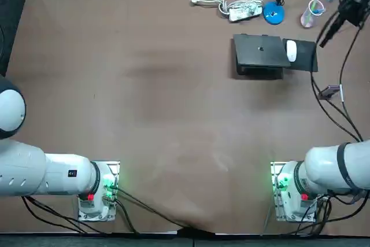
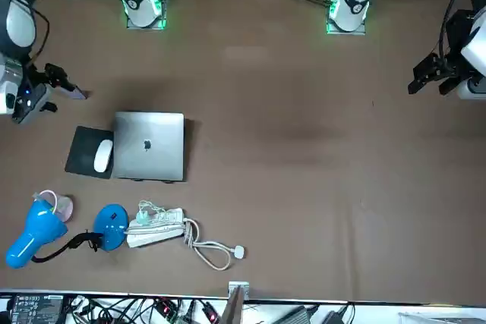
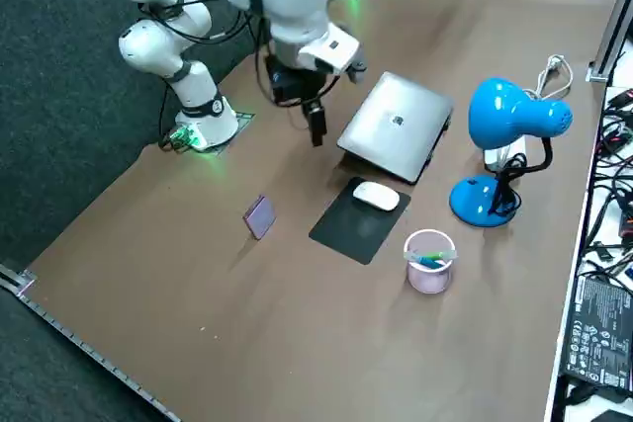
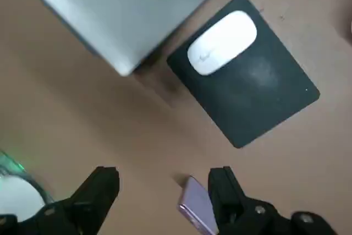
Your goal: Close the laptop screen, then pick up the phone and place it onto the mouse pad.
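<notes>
**Spread claw above the phone**

The right claw (image 4: 165, 191) hung spread and empty above the brown surface (image 3: 148, 274). The purple phone (image 4: 197, 212) stood tilted beneath it, near but clear of the black mouse pad (image 4: 258, 97). A white mouse (image 4: 223, 42) sat on the pad, beside the closed laptop (image 4: 121, 9).

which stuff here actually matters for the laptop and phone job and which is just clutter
For the job:
laptop, lid already shut
phone, not yet picked up
mouse pad
right gripper, open, raised beside the laptop

Just lying about:
mouse, sitting on the pad
blue lamp
pink cup
power strip
</notes>
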### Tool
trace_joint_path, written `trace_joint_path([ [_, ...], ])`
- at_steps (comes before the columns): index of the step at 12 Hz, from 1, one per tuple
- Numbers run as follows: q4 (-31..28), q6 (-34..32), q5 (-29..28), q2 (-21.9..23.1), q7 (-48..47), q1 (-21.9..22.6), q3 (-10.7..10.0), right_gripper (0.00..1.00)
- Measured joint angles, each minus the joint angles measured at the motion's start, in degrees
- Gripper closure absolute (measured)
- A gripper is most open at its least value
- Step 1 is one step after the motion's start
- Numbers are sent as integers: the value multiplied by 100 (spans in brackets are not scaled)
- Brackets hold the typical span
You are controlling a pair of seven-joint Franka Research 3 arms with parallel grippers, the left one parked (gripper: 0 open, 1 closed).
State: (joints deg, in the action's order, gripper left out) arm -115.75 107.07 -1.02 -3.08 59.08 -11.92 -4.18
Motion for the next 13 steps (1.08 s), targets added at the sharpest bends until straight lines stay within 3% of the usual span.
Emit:
trace_joint_path([
  [2,-407,496,3,41,1392,-464,-7,0],
  [8,-1398,1611,5,184,4351,-1210,-10,0],
  [13,-1829,1945,5,252,5601,-1583,-9,0],
])
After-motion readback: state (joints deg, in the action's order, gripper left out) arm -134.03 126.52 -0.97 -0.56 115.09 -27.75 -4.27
